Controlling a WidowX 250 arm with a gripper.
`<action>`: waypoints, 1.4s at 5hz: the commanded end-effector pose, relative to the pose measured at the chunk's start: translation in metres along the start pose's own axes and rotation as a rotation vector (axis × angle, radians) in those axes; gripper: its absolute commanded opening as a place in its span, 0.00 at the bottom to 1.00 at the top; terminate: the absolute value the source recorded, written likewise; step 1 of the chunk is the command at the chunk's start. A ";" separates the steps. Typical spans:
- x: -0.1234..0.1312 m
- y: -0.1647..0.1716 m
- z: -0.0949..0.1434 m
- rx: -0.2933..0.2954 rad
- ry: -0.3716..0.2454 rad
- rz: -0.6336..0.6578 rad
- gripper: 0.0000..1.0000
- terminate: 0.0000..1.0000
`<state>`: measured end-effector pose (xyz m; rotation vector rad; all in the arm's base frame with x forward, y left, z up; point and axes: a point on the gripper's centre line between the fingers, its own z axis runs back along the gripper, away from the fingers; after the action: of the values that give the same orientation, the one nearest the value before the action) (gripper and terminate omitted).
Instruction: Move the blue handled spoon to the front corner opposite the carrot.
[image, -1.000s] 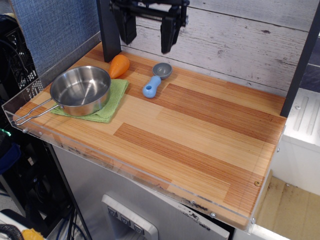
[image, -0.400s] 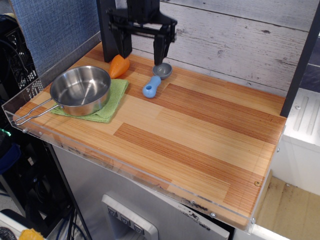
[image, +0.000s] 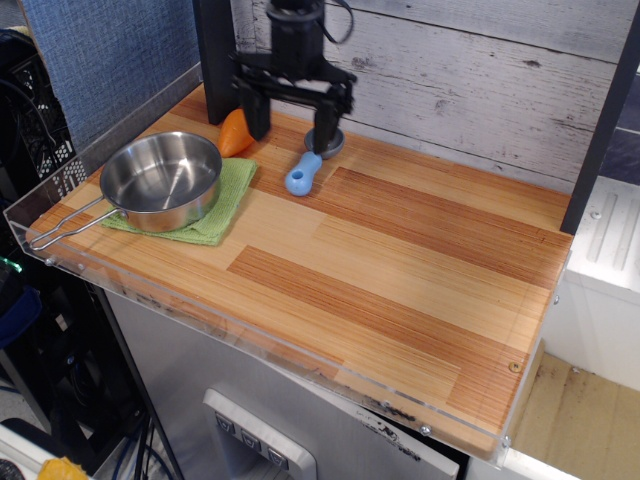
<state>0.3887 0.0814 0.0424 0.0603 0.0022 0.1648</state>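
Near the back edge of the striped wooden tabletop lies the blue handled spoon, a small toy scoop with a round grey bowl and a short, chunky light-blue handle that ends in a hole. Its bowl points toward the whitewashed plank wall, its handle toward the front. Above it hangs the black gripper, jaws spread wide and grasping nothing; one fingertip hides part of the grey bowl, the other stands just beside the carrot. That stubby orange cone sits partly behind the finger. To the carrot's front, a steel pan with a wire handle rests on a green cloth. Well apart, the front corner shows a small screw under its clear acrylic edge.
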 end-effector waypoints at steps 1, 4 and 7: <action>0.011 -0.028 0.007 0.037 -0.045 -0.043 1.00 0.00; 0.010 -0.018 -0.009 0.064 0.017 -0.026 1.00 0.00; 0.006 -0.018 -0.017 0.075 0.041 -0.003 0.00 0.00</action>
<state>0.3934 0.0649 0.0103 0.1274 0.0950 0.1675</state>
